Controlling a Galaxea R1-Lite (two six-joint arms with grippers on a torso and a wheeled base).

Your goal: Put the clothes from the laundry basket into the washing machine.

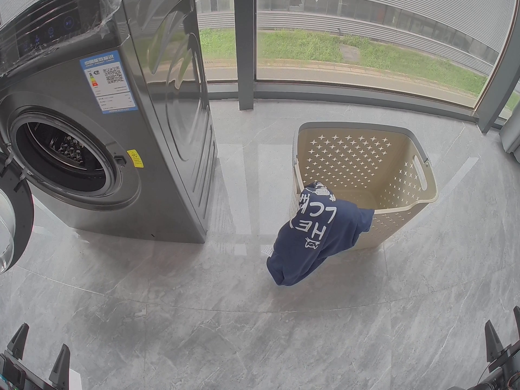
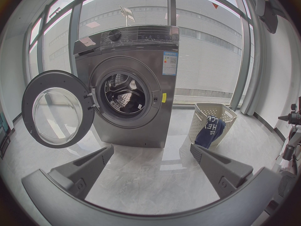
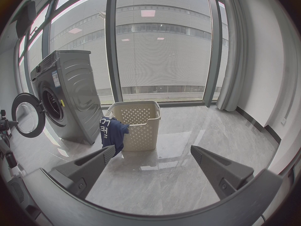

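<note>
A grey front-loading washing machine point(image 1: 108, 125) point(image 2: 131, 88) point(image 3: 67, 94) stands at the left with its round door point(image 2: 58, 109) point(image 3: 28, 115) swung open. The drum point(image 2: 127, 93) is empty. To its right sits a beige laundry basket point(image 1: 401, 136) point(image 2: 216, 109) point(image 3: 141, 123). A navy blue shirt point(image 1: 317, 234) point(image 2: 211, 131) point(image 3: 113, 132) with white print hangs over the basket's front rim, down to the floor. My left gripper point(image 1: 39, 348) point(image 2: 150, 167) is open, low at the near left, far from the machine. My right gripper point(image 1: 504, 331) point(image 3: 152, 168) is open at the near right, well short of the basket.
Grey tiled floor point(image 1: 244, 326) lies open between me, the machine and the basket. Tall windows with dark frames point(image 1: 245, 39) run behind both. A curtain point(image 3: 232, 57) hangs at the far right corner beside a white wall.
</note>
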